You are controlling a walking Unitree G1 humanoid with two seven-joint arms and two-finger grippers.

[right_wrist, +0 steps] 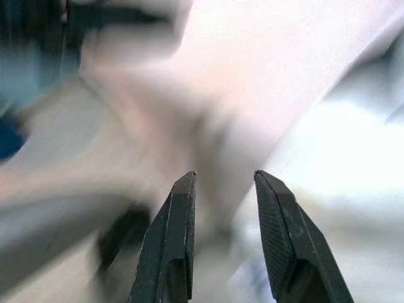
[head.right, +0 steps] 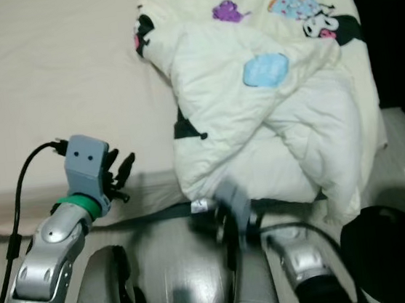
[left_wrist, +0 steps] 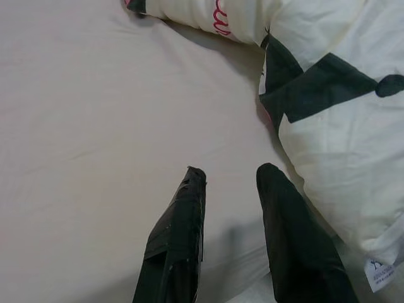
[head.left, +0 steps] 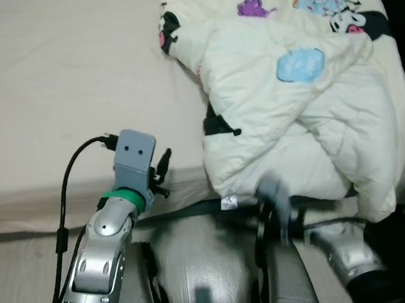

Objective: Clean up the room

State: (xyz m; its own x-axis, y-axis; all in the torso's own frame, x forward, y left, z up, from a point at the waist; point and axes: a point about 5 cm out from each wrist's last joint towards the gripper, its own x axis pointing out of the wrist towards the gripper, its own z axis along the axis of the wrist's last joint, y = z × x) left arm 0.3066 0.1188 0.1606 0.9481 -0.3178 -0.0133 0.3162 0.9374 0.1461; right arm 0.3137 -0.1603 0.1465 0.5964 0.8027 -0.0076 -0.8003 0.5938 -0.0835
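Your left gripper (left_wrist: 230, 173) hovers spread over the bed (head.left: 48, 81), the quilt (head.left: 300, 111) just to its right, while your right gripper (right_wrist: 224, 177), also spread and blurred, moves fast at the quilt's near edge.

My quilt (head.left: 307, 103) is cream white with cartoon prints: a pale blue patch, a purple figure, black-and-white characters, bits of pink lettering. The sheet (head.left: 54, 73) under it is plain beige. My arms are silver; my left gripper (left_wrist: 230, 189) has black fingers, a grey camera block (head.left: 134, 159) and a green ring (head.left: 124, 199). My right gripper (right_wrist: 224, 183) has black fingers too, against a blurred white-grey background.
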